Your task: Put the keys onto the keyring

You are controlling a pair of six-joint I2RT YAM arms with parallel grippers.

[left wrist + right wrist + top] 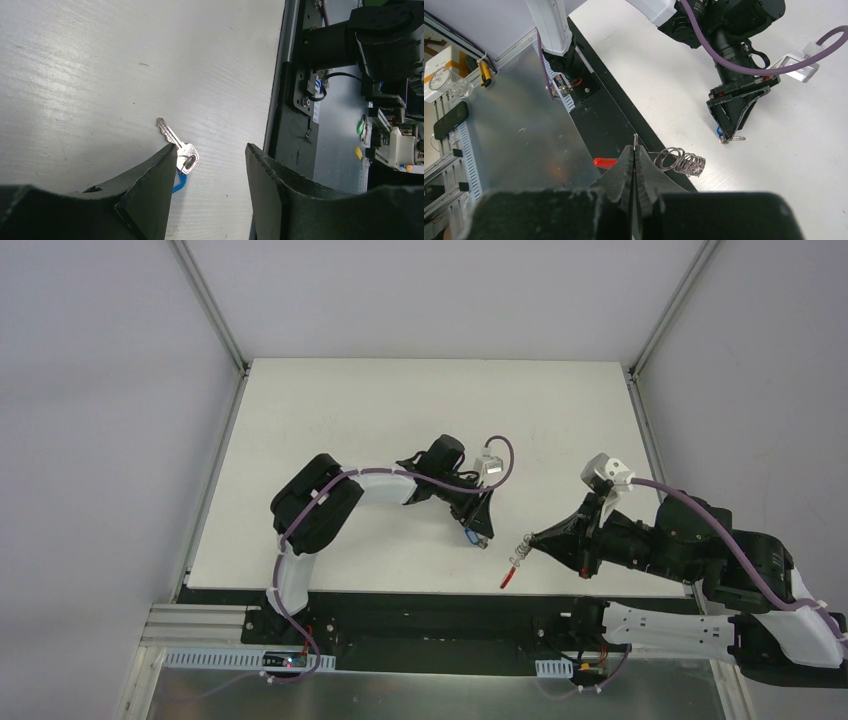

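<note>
The key [175,142], small and silvery, lies flat on the white table [100,75] with its blue tag [180,181] half hidden under my left finger. My left gripper [210,152] is open just above the table, and the key sits at the tip of the left finger [155,185]. In the top view the left gripper [480,528] stands over the key and tag [470,536]. My right gripper [635,150] is shut on a wire ring of the keyring [681,161] and holds it above the table's front edge. The red strip [605,161] hangs behind the fingers. The top view also shows the keyring [519,556] and strip [508,578].
The table's front edge and the black base rail [292,100] run close to the key. A metal plate [514,145] with cable ducts lies below the rail. My two grippers are a short way apart [530,540]. The left gripper also shows in the right wrist view [730,117].
</note>
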